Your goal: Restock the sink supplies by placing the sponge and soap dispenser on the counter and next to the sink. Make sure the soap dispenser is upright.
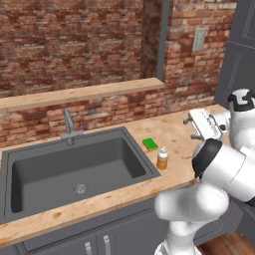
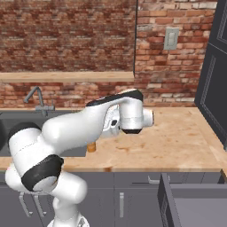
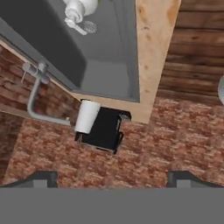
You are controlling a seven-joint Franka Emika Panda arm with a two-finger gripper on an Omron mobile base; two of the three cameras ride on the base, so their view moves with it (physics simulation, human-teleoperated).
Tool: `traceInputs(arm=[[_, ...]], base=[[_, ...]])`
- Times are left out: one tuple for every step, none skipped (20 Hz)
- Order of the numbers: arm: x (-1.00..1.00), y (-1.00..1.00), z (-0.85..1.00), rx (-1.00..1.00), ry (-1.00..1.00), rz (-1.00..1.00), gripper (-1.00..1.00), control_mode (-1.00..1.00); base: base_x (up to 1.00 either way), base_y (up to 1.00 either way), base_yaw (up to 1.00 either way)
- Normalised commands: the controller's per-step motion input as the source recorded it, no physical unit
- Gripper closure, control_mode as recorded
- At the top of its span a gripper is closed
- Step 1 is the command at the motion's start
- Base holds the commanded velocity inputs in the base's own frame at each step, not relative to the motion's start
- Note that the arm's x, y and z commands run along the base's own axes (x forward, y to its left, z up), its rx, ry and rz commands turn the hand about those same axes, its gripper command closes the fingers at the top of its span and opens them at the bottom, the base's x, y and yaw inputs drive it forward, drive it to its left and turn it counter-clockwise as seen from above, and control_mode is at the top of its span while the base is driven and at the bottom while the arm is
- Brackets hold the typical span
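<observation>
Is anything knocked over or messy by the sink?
Nothing stands out. The soap bottle stands upright on the counter beside the sink, with the green sponge lying flat just behind it. No spills.

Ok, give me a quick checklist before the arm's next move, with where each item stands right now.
1. Soap dispenser upright on the counter: ok.
2. Soap dispenser next to the sink: ok, by its right rim.
3. Sponge on the counter beside the sink: ok.
4. Gripper open with nothing between its fingers: ok.
5. Gripper clear of both items: ok.
6. Drawer under the counter shut: not ok, it stands open.
</observation>
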Motion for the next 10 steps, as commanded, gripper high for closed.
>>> traceInputs(arm=[[-0.79, 0.16, 0.96, -0.15, -0.17, -0.14, -1.00, -1.00], [-0.71, 0.14, 0.89, -0.17, -0.16, -0.15, -1.00, -1.00], [-0.71, 0.12, 0.86, -0.19, -0.17, -0.16, -1.00, -1.00], [-0.70, 0.14, 0.84, -0.20, -0.18, -0.16, -1.00, -1.00], [-0.67, 0.16, 0.82, -0.21, -0.17, -0.16, -1.00, -1.00], [-0.64, 0.19, 0.81, -0.23, -0.17, -0.16, -1.00, -1.00], [-0.61, 0.19, 0.79, -0.25, -0.17, -0.15, -1.00, -1.00], [-0.57, 0.21, 0.76, -0.27, -0.17, -0.14, -1.00, -1.00], [-0.54, 0.25, 0.71, -0.28, -0.16, -0.13, -1.00, -1.00], [-0.49, 0.27, 0.62, -0.30, -0.14, -0.13, -1.00, -1.00]], base=[[0.00, 0.00, 0.00], [0.00, 0.00, 0.00], [0.00, 0.00, 0.00], [0.00, 0.00, 0.00], [0.00, 0.00, 0.00], [0.00, 0.00, 0.00], [0.00, 0.00, 0.00], [0.00, 0.00, 0.00], [0.00, 0.00, 0.00], [0.00, 0.00, 0.00]])
